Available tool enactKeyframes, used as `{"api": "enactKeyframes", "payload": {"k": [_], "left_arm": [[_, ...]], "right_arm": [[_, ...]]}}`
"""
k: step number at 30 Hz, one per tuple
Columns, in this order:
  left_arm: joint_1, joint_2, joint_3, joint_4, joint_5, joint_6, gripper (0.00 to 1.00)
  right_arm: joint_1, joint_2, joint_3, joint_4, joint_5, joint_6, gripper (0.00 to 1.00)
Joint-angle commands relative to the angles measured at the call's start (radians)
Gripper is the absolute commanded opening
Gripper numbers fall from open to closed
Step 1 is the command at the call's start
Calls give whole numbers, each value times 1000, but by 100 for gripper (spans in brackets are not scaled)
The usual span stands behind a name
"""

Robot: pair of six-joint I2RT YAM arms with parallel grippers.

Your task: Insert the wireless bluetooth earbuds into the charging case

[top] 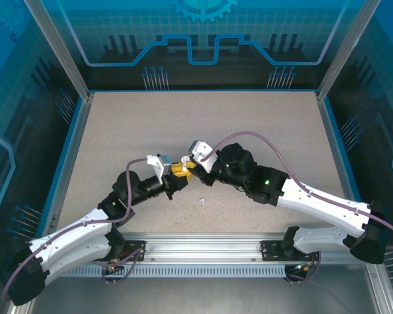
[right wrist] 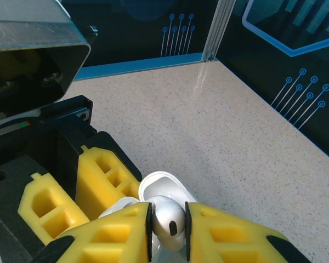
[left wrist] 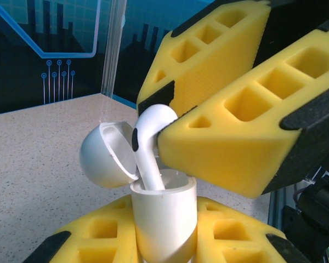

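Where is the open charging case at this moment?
Left wrist view, bottom centre: the charging case stands in the left gripper, directly under the white earbud.

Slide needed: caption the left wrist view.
Right gripper holds a white earbud stem-down in the open charging case the left gripper grips.

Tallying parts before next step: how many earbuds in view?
2. One earbud pinched in the right gripper, stem in the open case held by the left gripper; another earbud lying on the table. Others may be hidden.
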Motion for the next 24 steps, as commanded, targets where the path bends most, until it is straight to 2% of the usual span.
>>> {"api": "enactKeyframes", "payload": {"k": [1, 5, 16, 24], "left_arm": [[-6, -26, 3, 32, 2, 10, 0], [-6, -32, 0, 30, -2, 14, 0], [-7, -40, -11, 35, -2, 23, 0], [-6, -40, -24, 76, 3, 29, 0]], "right_arm": [[14, -1, 20, -2, -27, 15, 24], [14, -10, 14, -35, -46, 15, 24], [-10, -14, 33, -78, -122, 36, 34], [-66, -52, 73, -89, -223, 97, 45]]}}
